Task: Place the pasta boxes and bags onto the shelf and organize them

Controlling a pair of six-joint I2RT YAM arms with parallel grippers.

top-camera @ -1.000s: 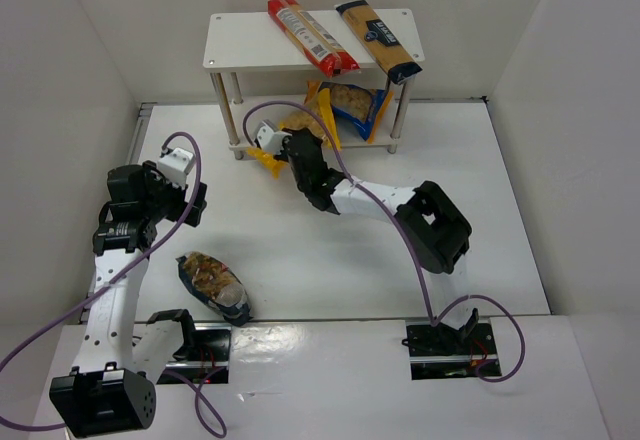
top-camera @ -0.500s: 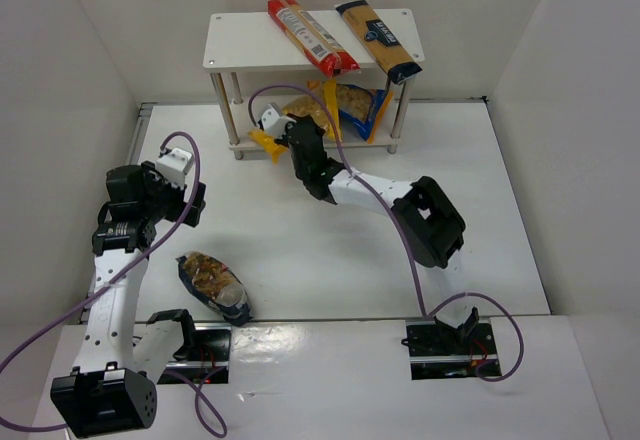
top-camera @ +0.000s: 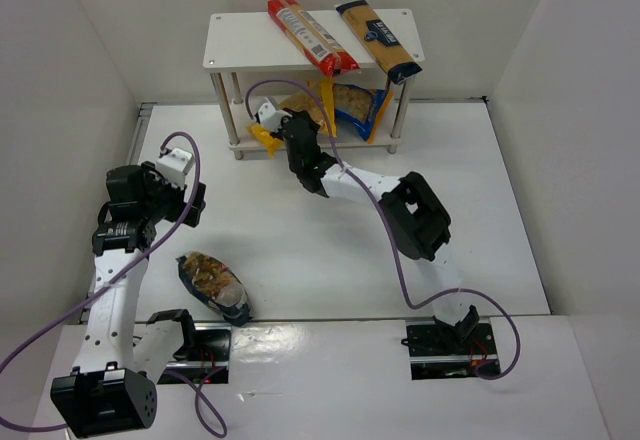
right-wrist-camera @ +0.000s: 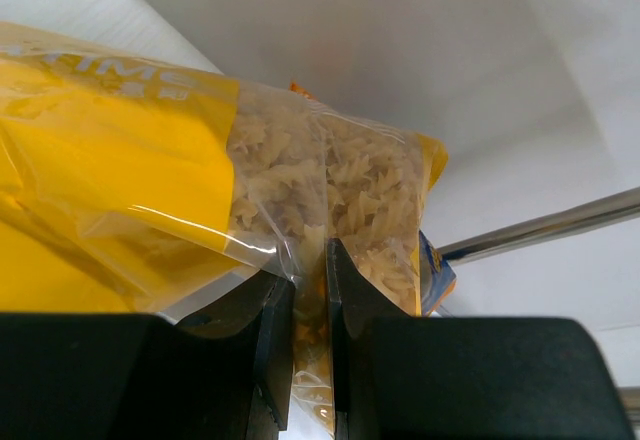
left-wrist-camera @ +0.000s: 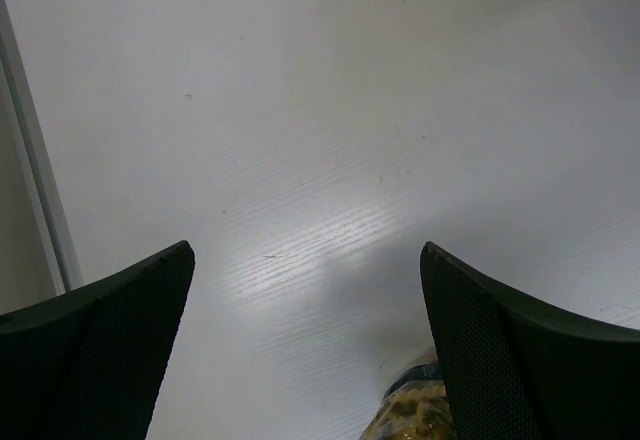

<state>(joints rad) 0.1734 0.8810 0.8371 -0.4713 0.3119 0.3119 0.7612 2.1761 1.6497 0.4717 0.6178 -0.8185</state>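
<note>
Down at the shelf (top-camera: pixel 236 100), front-left edge of its lower board, the right gripper (right-wrist-camera: pixel 310 260) pinches the yellow bag (right-wrist-camera: pixel 120 190) tight by its clear end, angled low to slip under the top board (top-camera: pixel 250 32). By the table's (top-camera: pixel 480 210) left edge the left gripper (left-wrist-camera: pixel 305 252) hangs fully spread, empty, the dark bag (top-camera: pixel 213 282) peeking in beneath. That top board doesn't hide the yellow bag's far end.

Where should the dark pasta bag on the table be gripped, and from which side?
Probably across its narrow middle, from above: the dark pasta bag lies flat and slanted on the table, both long sides free for the jaws.
</note>
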